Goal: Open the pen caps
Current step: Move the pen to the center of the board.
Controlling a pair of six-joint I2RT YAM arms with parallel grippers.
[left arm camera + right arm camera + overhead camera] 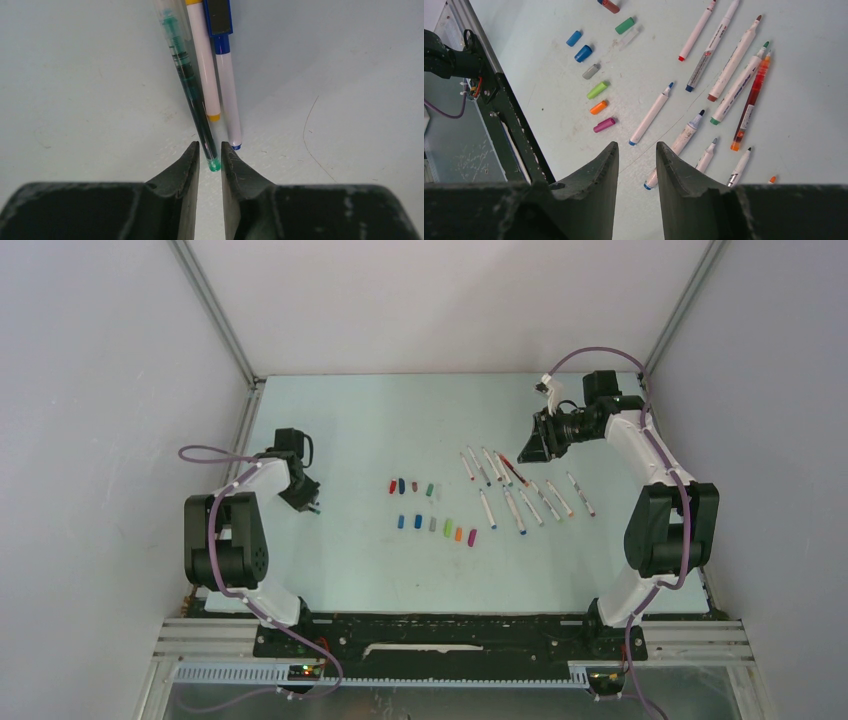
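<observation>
While several pens (705, 59) carry print | lettering too small to read

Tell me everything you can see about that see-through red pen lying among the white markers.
The red pen is long and slim. Its clear plastic barrel shows red ink inside, with a white printed label partway along and an orange end piece at the end nearer the camera. It lies flat and slanted on the pale table, close beside a white green-tipped marker; whether the two touch is unclear. Nothing grips it.
</observation>
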